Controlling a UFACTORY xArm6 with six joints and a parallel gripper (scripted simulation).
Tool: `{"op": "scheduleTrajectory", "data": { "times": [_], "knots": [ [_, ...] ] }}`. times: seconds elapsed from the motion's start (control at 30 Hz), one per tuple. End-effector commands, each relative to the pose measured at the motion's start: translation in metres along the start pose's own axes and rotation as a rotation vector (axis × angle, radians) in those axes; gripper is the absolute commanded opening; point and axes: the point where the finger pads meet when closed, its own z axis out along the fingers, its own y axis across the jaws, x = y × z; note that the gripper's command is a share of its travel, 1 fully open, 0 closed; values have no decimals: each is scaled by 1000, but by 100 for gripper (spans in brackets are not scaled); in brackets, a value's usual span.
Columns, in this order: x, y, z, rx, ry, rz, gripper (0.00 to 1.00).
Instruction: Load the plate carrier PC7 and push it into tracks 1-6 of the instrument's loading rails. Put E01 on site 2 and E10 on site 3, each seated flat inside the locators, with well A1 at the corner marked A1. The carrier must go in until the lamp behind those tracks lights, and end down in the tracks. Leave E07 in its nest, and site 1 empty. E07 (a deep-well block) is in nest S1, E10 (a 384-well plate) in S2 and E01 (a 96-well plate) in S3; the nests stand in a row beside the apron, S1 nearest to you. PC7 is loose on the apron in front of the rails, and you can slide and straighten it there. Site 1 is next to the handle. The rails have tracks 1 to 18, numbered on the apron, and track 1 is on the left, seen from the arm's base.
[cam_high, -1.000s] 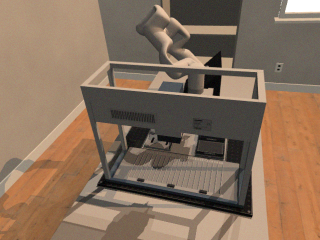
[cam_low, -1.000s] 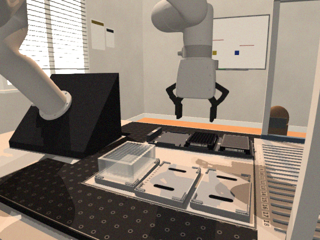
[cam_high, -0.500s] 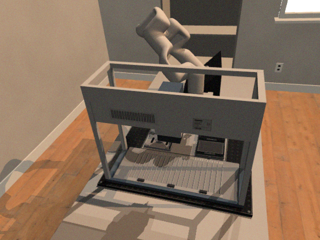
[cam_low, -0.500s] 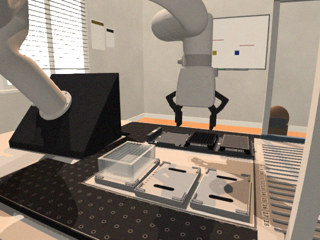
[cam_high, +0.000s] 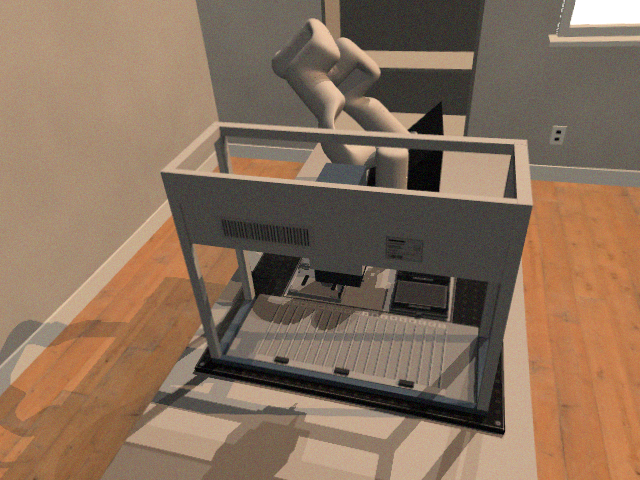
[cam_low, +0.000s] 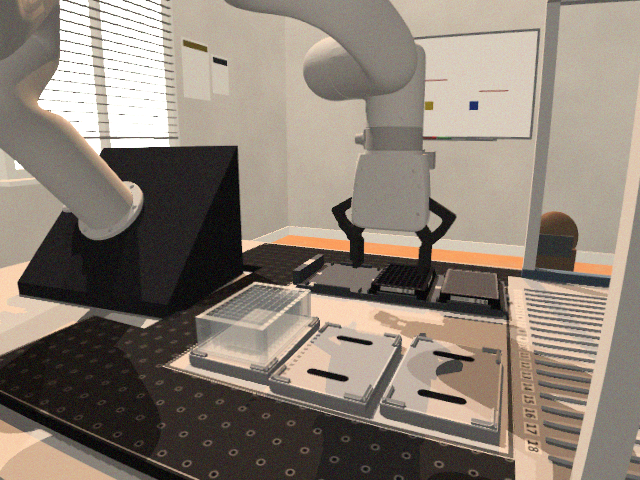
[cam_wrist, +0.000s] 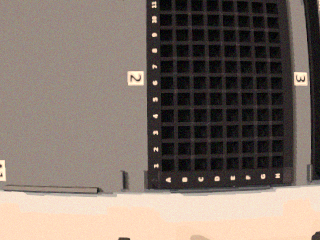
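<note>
The plate carrier PC7 (cam_low: 341, 277) (cam_wrist: 70, 100) (cam_high: 310, 290) lies on the apron in front of the rails, with its handle (cam_low: 308, 268) at the left. Its site 1 is bare. The black 96-well plate E01 (cam_low: 403, 277) (cam_wrist: 220, 90) sits flat on site 2, with its A1 corner at the lower left in the wrist view. The grey 384-well plate E10 (cam_low: 470, 284) (cam_high: 419, 294) sits on site 3. My gripper (cam_low: 390, 260) is open and low over the carrier. Its fingers straddle the edge between site 1 and E01, and nothing is between them. The clear deep-well block E07 (cam_low: 258, 320) stands in nest S1.
Nests S2 (cam_low: 336, 361) and S3 (cam_low: 444, 382) are empty. The loading rails (cam_low: 563, 330) (cam_high: 356, 341) run to the right of the apron, under the instrument's frame (cam_high: 346, 217). The arm's black wedge base (cam_low: 155, 232) stands at the left.
</note>
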Motion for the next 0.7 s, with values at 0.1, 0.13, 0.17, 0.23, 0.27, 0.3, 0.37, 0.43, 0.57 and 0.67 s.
{"op": "scheduleTrajectory", "data": {
  "times": [0.1,0.13,0.17,0.23,0.27,0.3,0.37,0.43,0.57,0.67],
  "knots": [
    [0,2,6,-4,1,1,100],
    [0,1,8,-4,1,1,100],
    [0,2,10,-4,1,1,100],
    [0,2,13,-4,1,1,100],
    [0,2,15,-4,1,1,100],
    [0,2,16,-4,1,1,100],
    [0,2,20,-4,1,1,100],
    [0,2,23,-4,1,1,100],
    [0,2,30,-4,1,1,100],
    [0,2,31,-4,1,1,100]
  ]
}}
